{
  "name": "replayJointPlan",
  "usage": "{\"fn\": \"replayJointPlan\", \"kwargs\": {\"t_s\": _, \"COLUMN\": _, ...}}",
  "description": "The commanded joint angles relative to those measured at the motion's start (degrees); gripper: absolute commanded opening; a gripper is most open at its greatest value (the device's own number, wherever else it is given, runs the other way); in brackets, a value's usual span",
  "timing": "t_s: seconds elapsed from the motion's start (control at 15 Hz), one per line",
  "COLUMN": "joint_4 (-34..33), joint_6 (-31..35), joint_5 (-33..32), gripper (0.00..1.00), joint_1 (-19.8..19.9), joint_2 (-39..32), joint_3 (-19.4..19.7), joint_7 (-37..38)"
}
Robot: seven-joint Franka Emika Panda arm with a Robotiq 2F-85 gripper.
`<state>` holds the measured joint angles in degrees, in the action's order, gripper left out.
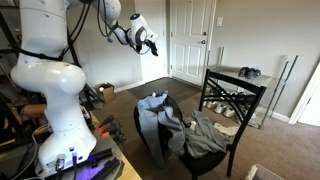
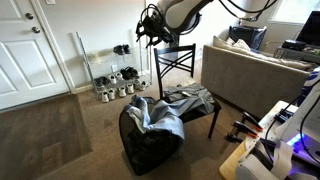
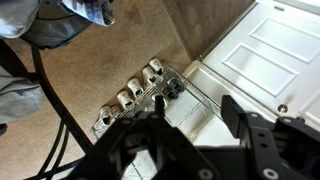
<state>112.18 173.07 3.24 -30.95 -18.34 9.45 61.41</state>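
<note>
The arm has its gripper (image 1: 148, 42) held high in the air, well above the clothes and the chair seat. In the wrist view the jaws stand parted with nothing between them; through the gap I can see only carpet and the shoe rack (image 3: 140, 95) by the white door (image 3: 270, 50).

The nearest thing to it is the blue denim garment (image 2: 155, 112), a crumpled heap over the mouth of a black bag (image 2: 145, 152) on the carpet. In both exterior views the denim lies almost straight below the gripper and well apart from it. The wrist view catches the cloth only at its upper corner, so I judge the gripper sits a little off to the shoe-rack side rather than squarely over the heap. The heap is bunched, with folds running every way, and I cannot pick out a long axis.

Just beside the bag stands a black chair (image 2: 175, 55), its back rising near the gripper's height in an exterior view. A grey garment (image 2: 190, 98) is spread on its seat, one edge hanging toward the denim. Whether the two cloths touch I cannot tell. To reach the denim, I'd say the gripper would have to come straight down, keeping clear of the chair back.
</note>
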Motion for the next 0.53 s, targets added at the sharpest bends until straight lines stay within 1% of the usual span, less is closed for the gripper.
{"fn": "replayJointPlan", "kwargs": {"t_s": 0.0, "joint_4": 0.0, "joint_6": -0.4, "joint_5": -0.8, "gripper": 0.89, "joint_1": -1.2, "joint_2": -0.1, "joint_3": 1.5, "joint_7": 1.5}}
{"fn": "replayJointPlan", "kwargs": {"t_s": 0.07, "joint_4": 0.0, "joint_6": -0.4, "joint_5": -0.8, "gripper": 0.96, "joint_1": -1.3, "joint_2": -0.2, "joint_3": 1.6, "joint_7": 1.6}}
{"fn": "replayJointPlan", "kwargs": {"t_s": 0.2, "joint_4": 0.2, "joint_6": -2.5, "joint_5": -0.6, "gripper": 1.0, "joint_1": -1.3, "joint_2": 0.2, "joint_3": 1.6, "joint_7": 1.6}}
{"fn": "replayJointPlan", "kwargs": {"t_s": 0.27, "joint_4": 0.4, "joint_6": -5.4, "joint_5": -0.3, "gripper": 1.0, "joint_1": -0.9, "joint_2": 0.7, "joint_3": 0.9, "joint_7": 0.7}}
{"fn": "replayJointPlan", "kwargs": {"t_s": 0.4, "joint_4": 0.5, "joint_6": -11.1, "joint_5": 2.3, "gripper": 1.0, "joint_1": 1.3, "joint_2": 1.3, "joint_3": -2.9, "joint_7": -3.4}}
{"fn": "replayJointPlan", "kwargs": {"t_s": 0.47, "joint_4": 0.1, "joint_6": -14.4, "joint_5": 0.3, "gripper": 1.0, "joint_1": 4.3, "joint_2": 1.1, "joint_3": -6.2, "joint_7": -2.7}}
